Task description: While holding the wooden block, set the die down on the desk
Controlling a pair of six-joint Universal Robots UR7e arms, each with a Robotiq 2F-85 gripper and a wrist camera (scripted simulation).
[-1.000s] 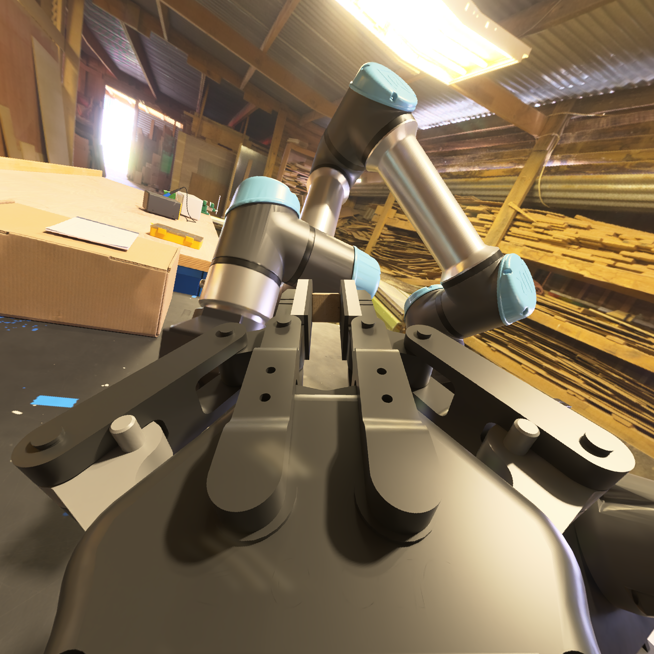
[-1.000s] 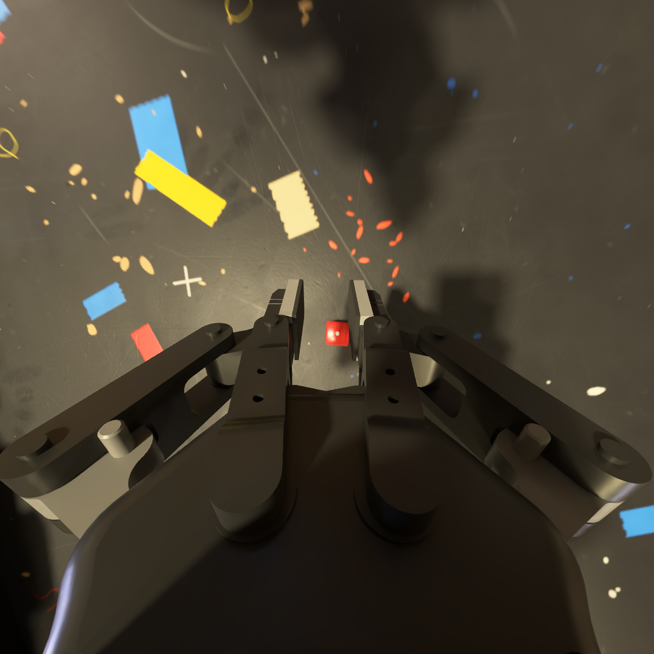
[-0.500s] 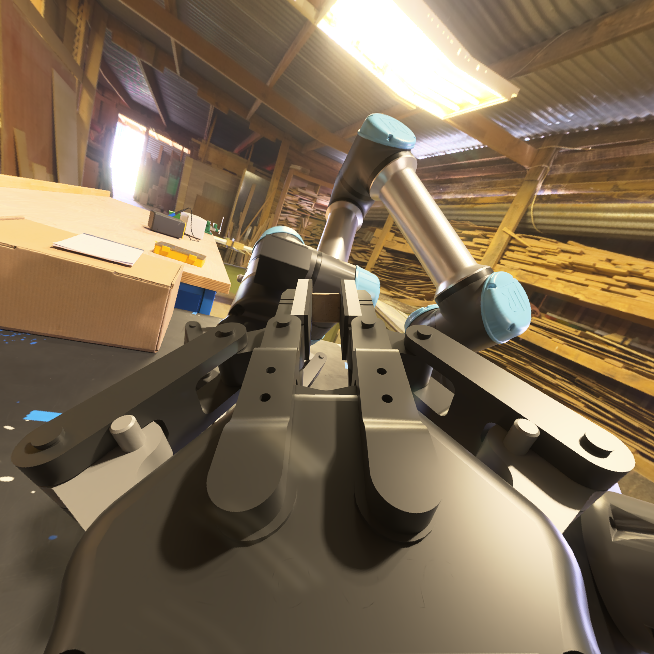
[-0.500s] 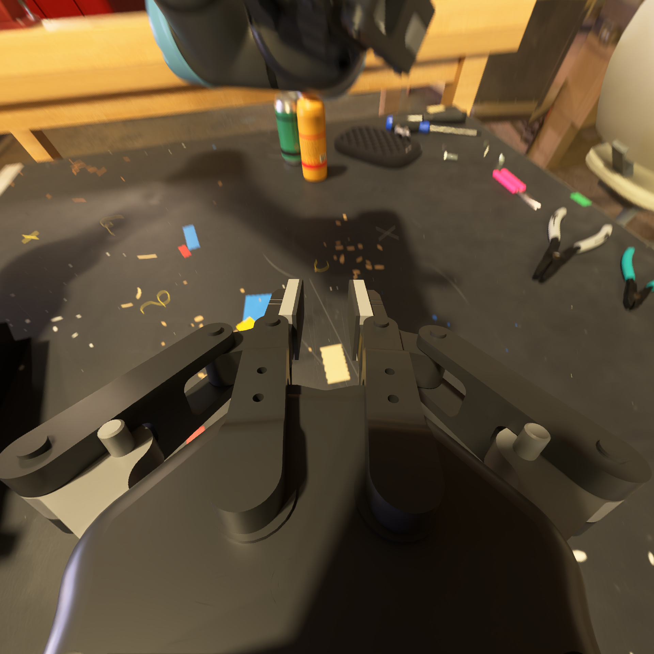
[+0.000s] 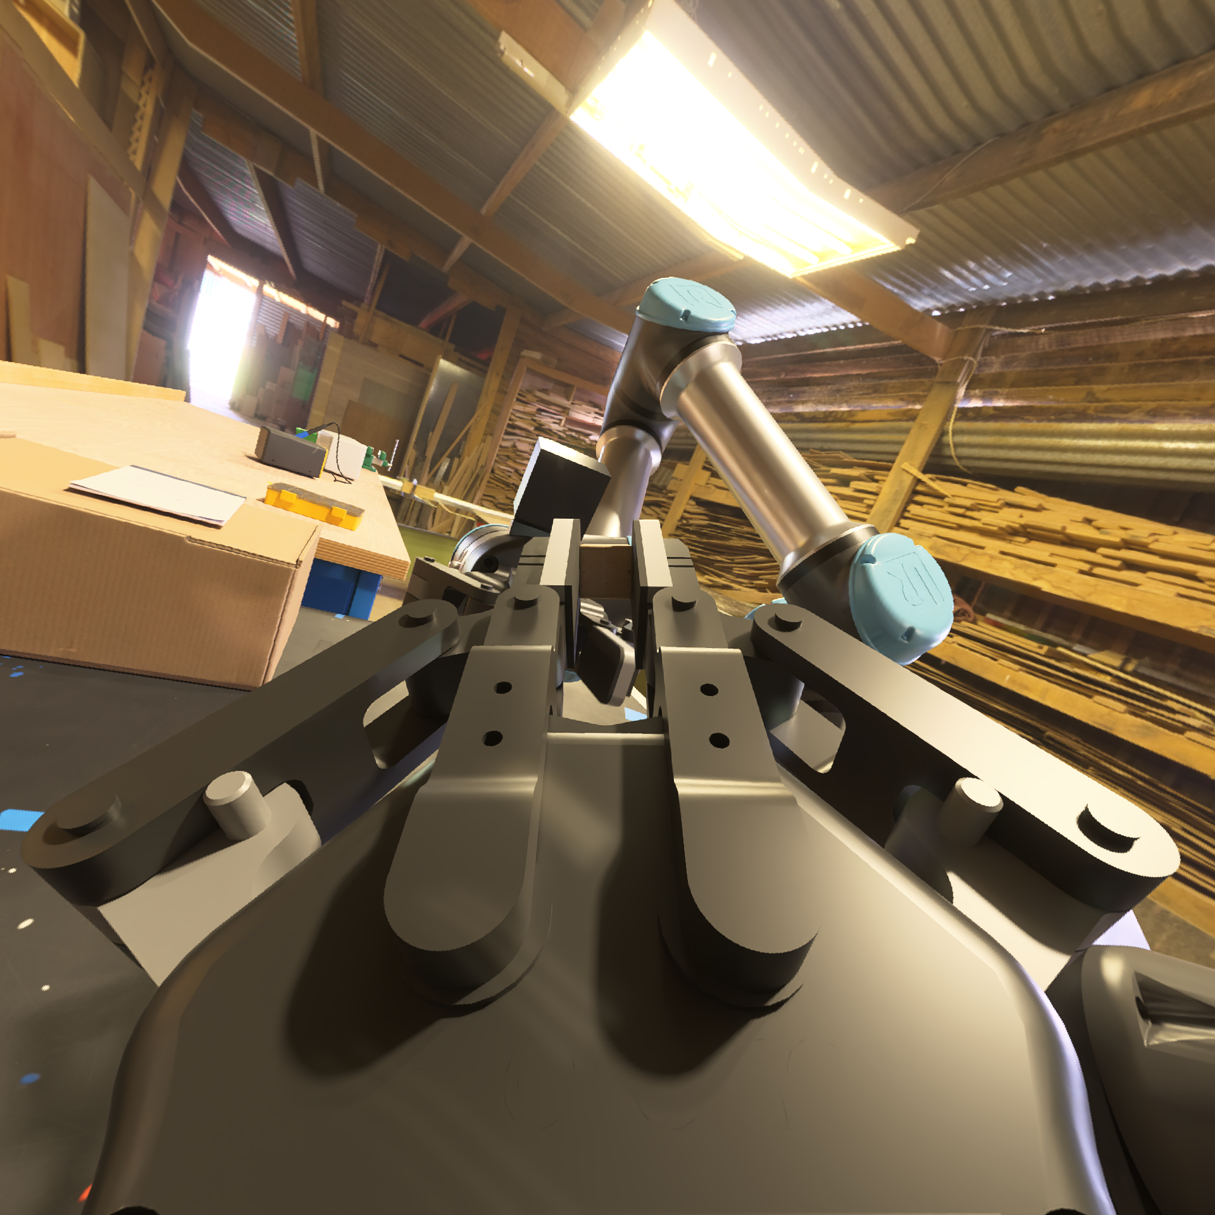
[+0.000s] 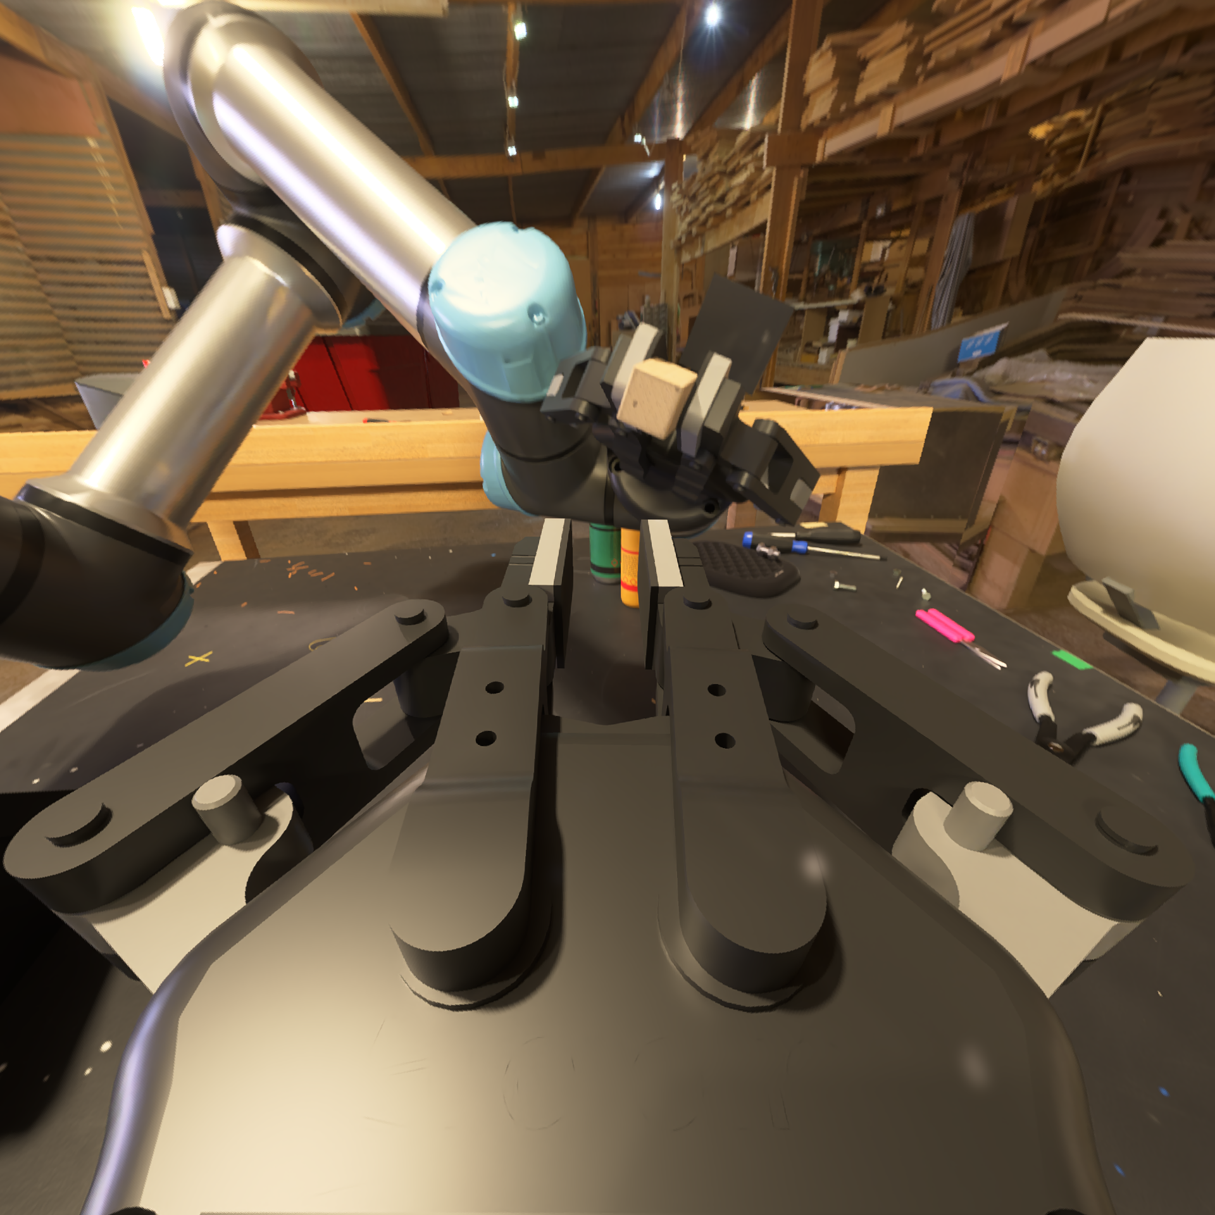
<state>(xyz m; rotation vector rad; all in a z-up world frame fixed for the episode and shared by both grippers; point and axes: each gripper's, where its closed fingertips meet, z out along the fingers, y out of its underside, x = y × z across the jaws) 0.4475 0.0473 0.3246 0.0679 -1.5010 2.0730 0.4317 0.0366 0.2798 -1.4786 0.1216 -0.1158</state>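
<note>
My left gripper point(image 5: 606, 546) is shut on the wooden block point(image 5: 603, 573), a pale cube held up in the air. The block also shows in the right wrist view point(image 6: 657, 398), between the left gripper's pads above the dark desk point(image 6: 855, 657). My right gripper point(image 6: 606, 552) is open with nothing between its pads, and it points level across the desk toward the left gripper. The red die is not in view in either frame. The right arm point(image 5: 756, 453) rises behind the block in the left wrist view.
A green can point(image 6: 601, 555) and an orange can point(image 6: 630, 572) stand beyond my right fingers. A black pad point(image 6: 743, 565), screwdrivers point(image 6: 802, 542), a pink tool point(image 6: 947, 624) and pliers point(image 6: 1078, 723) lie to the right. A cardboard box point(image 5: 131, 578) stands on the left.
My right gripper, which stood open over the red die on the desk, has tilted up from facing down to level; the die has left its view. The left gripper kept hold of the block.
</note>
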